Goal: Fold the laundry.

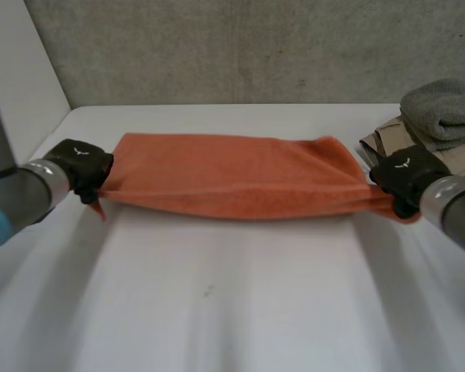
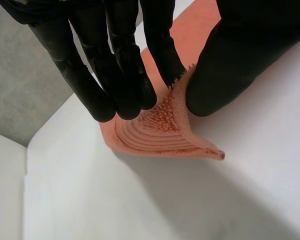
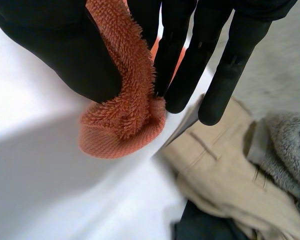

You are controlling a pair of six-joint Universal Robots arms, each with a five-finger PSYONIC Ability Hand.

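Note:
An orange towel [image 1: 232, 177] is stretched taut between my two hands across the middle of the white table [image 1: 232, 310], not folded. My left hand [image 1: 81, 167] pinches its left end; in the left wrist view the towel's corner [image 2: 165, 132] sits between the thumb [image 2: 230, 70] and the fingers [image 2: 115, 85]. My right hand [image 1: 407, 177] pinches the right end; in the right wrist view a bunched corner of the towel [image 3: 122, 115] is squeezed between the thumb [image 3: 55, 50] and the fingers [image 3: 190, 65].
A pile of laundry lies at the table's back right: a grey towel [image 1: 446, 112] on top of beige trousers [image 1: 387, 139], also seen as the beige trousers [image 3: 225, 170] and the grey towel [image 3: 285, 150] just past my right fingertips. A grey wall [image 1: 248, 46] rises behind the table.

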